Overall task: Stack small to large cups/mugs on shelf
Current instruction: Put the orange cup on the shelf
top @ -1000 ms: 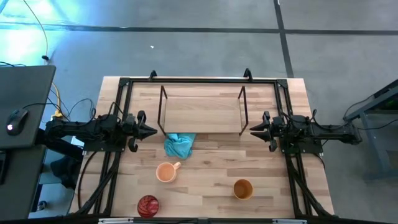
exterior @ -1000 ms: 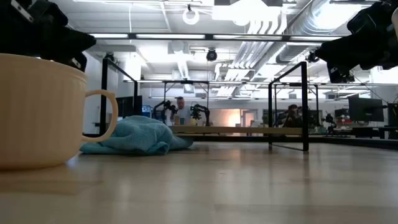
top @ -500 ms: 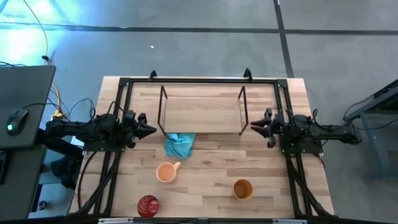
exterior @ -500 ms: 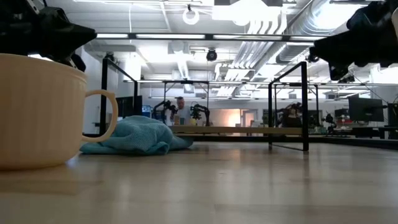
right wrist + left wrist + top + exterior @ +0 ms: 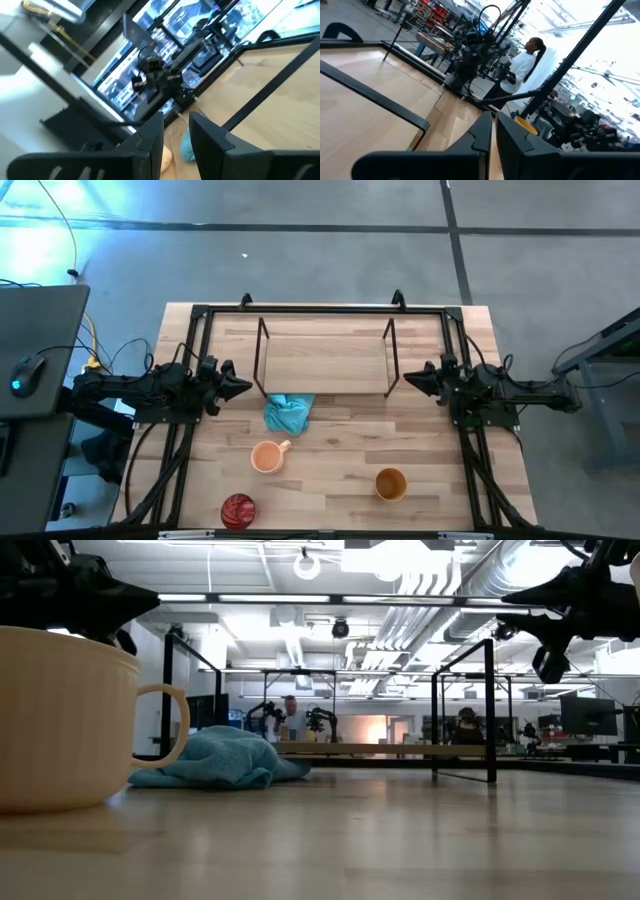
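Left gripper (image 5: 240, 387): hangs above the table just off the shelf's left end, holding nothing; in the left wrist view its fingers (image 5: 479, 134) lie nearly closed, a thin slit between them.
Right gripper (image 5: 408, 380): hangs off the shelf's right end, also empty; in the right wrist view its fingers (image 5: 150, 134) stand slightly apart.
Shelf (image 5: 325, 358): at the back middle of the table (image 5: 330, 465), wood board bare, nothing on it yet.
Light orange mug (image 5: 266, 456): upright in front of the shelf, left of centre, handle toward the cloth; looks empty from above.
Amber tumbler (image 5: 390, 483): upright toward the front right, well apart from the mug; appears empty.
Red cup (image 5: 238, 510): at the front edge on the left; its inside cannot be made out.
Teal cloth (image 5: 289, 413): bunched just in front of the shelf's left leg, near the mug.
Risk: the cloth lies in the path to the shelf and could snag a carried cup; the red cup sits so close to the edge that a clumsy approach might push it off; nesting in the wrong size order would spoil the stack.
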You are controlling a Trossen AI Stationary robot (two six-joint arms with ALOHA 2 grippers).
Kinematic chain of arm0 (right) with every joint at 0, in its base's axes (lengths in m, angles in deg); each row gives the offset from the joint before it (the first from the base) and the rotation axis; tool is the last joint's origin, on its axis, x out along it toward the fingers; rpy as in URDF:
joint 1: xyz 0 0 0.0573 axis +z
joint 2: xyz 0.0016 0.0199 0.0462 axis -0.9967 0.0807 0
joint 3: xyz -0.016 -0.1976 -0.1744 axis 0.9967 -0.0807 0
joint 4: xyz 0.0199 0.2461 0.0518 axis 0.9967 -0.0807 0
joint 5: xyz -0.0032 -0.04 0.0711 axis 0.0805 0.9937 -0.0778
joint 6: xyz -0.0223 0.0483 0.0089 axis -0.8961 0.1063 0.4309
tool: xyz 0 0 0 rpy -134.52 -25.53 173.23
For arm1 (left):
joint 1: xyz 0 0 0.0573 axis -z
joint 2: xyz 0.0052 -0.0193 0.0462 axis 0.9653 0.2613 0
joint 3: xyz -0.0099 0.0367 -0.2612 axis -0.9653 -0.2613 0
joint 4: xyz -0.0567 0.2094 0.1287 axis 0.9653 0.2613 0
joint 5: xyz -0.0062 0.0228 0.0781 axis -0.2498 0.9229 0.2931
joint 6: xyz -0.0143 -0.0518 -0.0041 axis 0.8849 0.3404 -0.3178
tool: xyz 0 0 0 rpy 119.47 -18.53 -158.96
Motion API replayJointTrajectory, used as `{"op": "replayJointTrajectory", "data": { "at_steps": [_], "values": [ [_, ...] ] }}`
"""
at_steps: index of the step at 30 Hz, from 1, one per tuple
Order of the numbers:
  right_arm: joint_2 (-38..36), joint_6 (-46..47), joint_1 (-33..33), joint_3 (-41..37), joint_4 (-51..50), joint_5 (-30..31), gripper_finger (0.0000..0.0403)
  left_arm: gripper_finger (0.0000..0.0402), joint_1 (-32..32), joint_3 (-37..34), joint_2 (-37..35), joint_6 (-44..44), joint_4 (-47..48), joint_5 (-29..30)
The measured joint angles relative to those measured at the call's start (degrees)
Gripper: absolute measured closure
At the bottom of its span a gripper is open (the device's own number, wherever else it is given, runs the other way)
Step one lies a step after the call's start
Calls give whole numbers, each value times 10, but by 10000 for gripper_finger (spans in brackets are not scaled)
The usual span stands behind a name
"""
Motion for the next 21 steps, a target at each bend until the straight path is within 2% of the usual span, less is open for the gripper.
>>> {"op": "replayJointTrajectory", "data": {
  "at_steps": [2, 7, 12, 16, 18, 21],
  "values": [
    [0, 21, 0, 0, 0, 10, 320, 387, 0, 0, 0, 4, 0, 7],
    [0, 60, 0, 0, -13, 18, 320, 387, 0, 0, 0, 91, -23, 18],
    [0, 71, 0, 0, -18, 18, 320, 387, 0, 0, 0, 99, -30, 26],
    [0, 104, 0, 0, -17, 18, 320, 387, 0, 0, 0, 125, -30, 3],
    [0, 59, 0, 0, 2, 9, 320, 387, 0, 0, 0, 133, -30, -5],
    [0, -54, 5, 0, 68, -43, 320, 387, 0, 0, 0, 133, -30, -31]
  ]
}}
